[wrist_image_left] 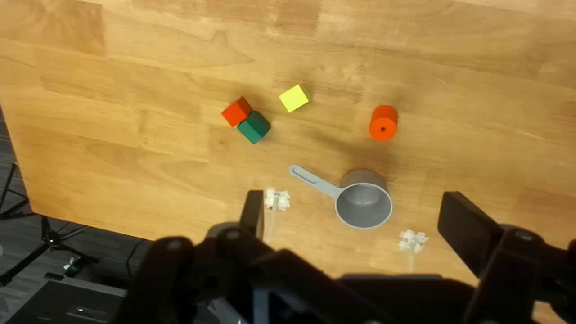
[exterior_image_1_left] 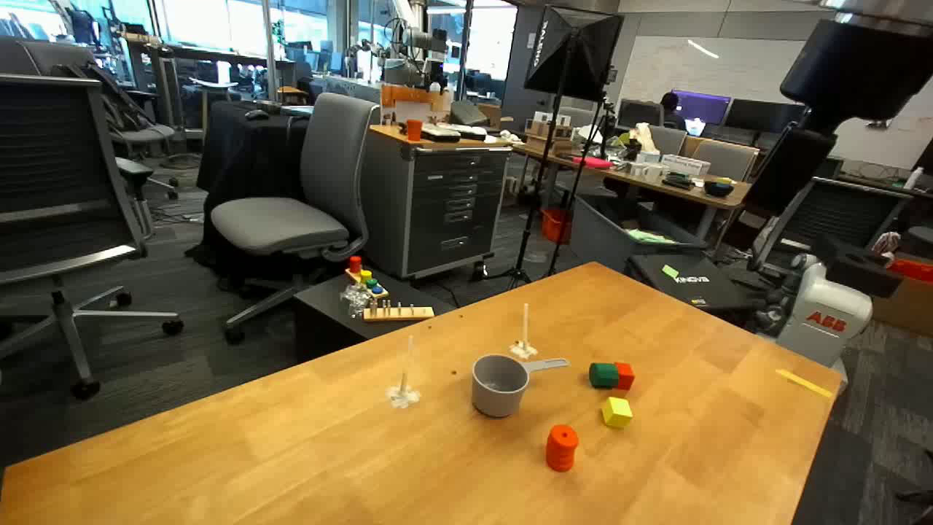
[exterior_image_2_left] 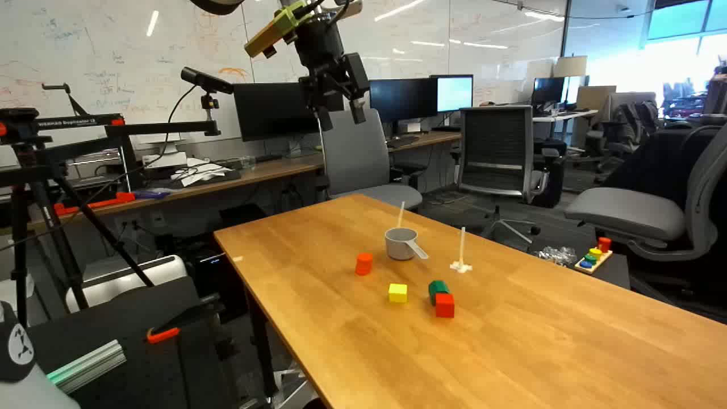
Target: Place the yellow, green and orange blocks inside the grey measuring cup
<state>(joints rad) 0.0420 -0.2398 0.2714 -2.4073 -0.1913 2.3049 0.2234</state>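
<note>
The grey measuring cup point(exterior_image_1_left: 498, 399) point(exterior_image_2_left: 401, 250) point(wrist_image_left: 365, 178) stands upright on the wooden table; its inside shows bare in the wrist view. The yellow cube point(exterior_image_1_left: 617, 413) point(exterior_image_2_left: 397, 293) point(wrist_image_left: 294, 98) sits apart. The green block point(exterior_image_1_left: 603, 375) point(exterior_image_2_left: 438, 288) point(wrist_image_left: 254, 127) touches a red-orange cube point(exterior_image_1_left: 625, 375) point(exterior_image_2_left: 445, 305) point(wrist_image_left: 237, 111). The ridged orange cylinder point(exterior_image_1_left: 561, 448) point(exterior_image_2_left: 363, 264) point(wrist_image_left: 383, 123) stands upright by itself. My gripper point(exterior_image_2_left: 342, 116) point(wrist_image_left: 354, 216) is open and empty, high above the table. In an exterior view, only dark arm parts show at upper right.
Two thin upright sticks point(exterior_image_1_left: 525, 324) point(exterior_image_1_left: 406, 375) are taped to the table point(exterior_image_1_left: 291, 452) near the cup, one on each side. A low black box beside the table holds a toy peg board point(exterior_image_1_left: 398, 313).
</note>
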